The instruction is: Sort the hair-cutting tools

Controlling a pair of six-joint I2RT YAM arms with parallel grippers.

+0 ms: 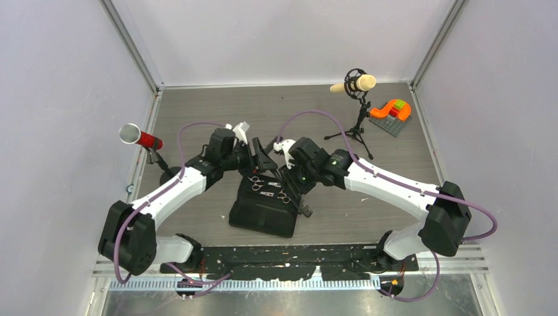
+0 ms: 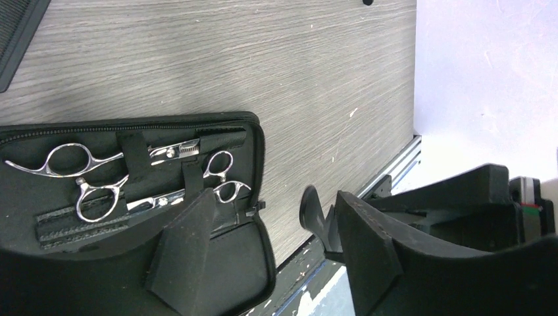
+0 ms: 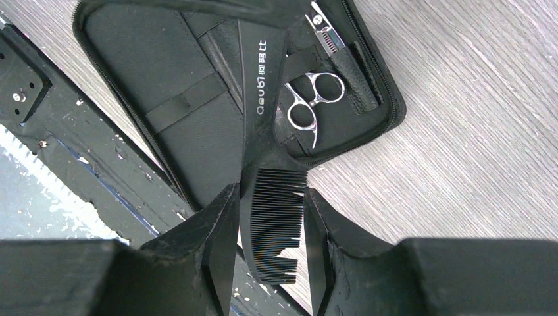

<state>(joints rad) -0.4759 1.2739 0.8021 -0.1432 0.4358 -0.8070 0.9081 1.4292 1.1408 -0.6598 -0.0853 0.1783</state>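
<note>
As my two arms lean in over the wood-grain counter (image 1: 197, 112), my right claw (image 3: 270, 191) is closed down on a black comb (image 3: 276, 230), one finger against its spine and the other against the tips of its teeth. The comb's printed end reaches out over the open zippered black case (image 1: 263, 220), though I cannot tell whether it touches the lining. My left claw (image 2: 270, 204) hangs spread wide with nothing in it, one finger over the case's near corner and the other past the zipper, above the counter's edge. Inside the case, in the half nearer my claws, two silver pairs lie side by side under black straps and point opposite ways. These are the toothed thinning scissors (image 2: 172, 151) and the second scissors (image 3: 310, 101), whose finger rings sit just beside the toothed blade. A finely ribbed black edge in the corner of my left wrist view looks like the second comb (image 2: 16, 33); it lies on bare counter, close to the case. A red-headed microphone (image 1: 139, 137) stands at the counter's left edge. A beige microphone (image 1: 355, 83) on a tripod stands at the far right, near an orange-and-green block piece (image 1: 393, 109) on a gray base plate.
</note>
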